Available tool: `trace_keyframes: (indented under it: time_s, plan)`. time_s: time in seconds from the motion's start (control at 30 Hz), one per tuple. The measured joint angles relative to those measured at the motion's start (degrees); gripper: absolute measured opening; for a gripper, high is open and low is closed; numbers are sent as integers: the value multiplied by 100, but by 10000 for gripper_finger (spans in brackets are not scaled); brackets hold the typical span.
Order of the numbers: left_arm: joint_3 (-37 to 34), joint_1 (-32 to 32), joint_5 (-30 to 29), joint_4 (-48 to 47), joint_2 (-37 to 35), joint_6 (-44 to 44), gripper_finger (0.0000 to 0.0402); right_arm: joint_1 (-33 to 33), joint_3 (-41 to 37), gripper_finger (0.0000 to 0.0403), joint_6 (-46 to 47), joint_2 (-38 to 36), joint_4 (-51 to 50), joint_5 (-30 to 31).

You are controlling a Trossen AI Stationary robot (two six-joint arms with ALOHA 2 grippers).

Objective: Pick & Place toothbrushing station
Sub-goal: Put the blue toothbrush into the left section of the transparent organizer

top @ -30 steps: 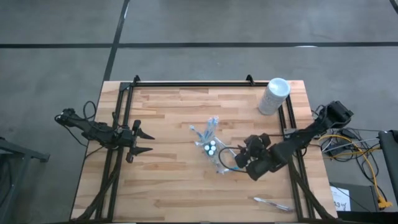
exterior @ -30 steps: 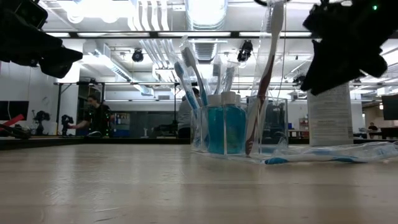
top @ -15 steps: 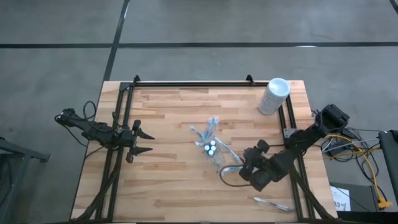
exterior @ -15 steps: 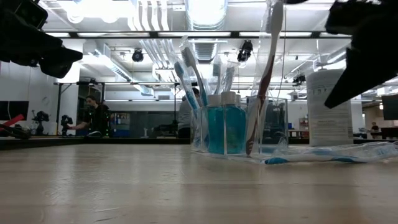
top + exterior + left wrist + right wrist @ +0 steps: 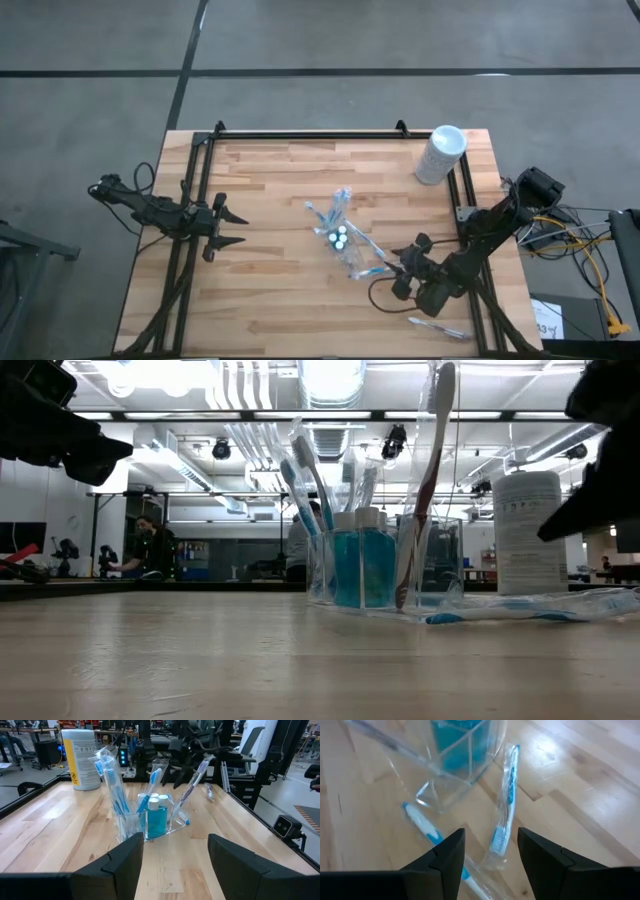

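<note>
The left gripper (image 5: pixel 228 228) rested at the table's nine o'clock side, its arm stretched in from the left edge, fingers (image 5: pixel 125 860) spread apart and holding nothing. The right gripper (image 5: pixel 403 270) hung toward five o'clock, its arm folded in from the right edge, wrist angled down, fingers (image 5: pixel 447 855) parted and empty.
</note>
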Motion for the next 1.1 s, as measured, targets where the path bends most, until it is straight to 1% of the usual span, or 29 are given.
trace_keyframes:
  time_s: [0.13,0.37,0.6,0.7,0.9,1.0,1.1]
  plan:
    - [0,-2,1,0,0,0,227,-21,-388,178,-372,0,722,113]
    - [0,0,0,0,0,0,227,-79,-596,182,-395,2,928,122]
    - [0,-2,0,0,0,2,227,-245,-818,176,-543,50,1797,57]
    - [0,-1,0,0,0,0,227,-311,-834,178,-627,152,1852,20]
    - [0,0,0,0,0,0,227,-527,-804,183,-642,480,2123,-355]
    - [0,-1,0,-2,0,2,227,-553,-804,182,-642,600,2177,-355]
    - [0,0,0,-2,0,0,227,-551,-804,183,-431,692,2177,-412]
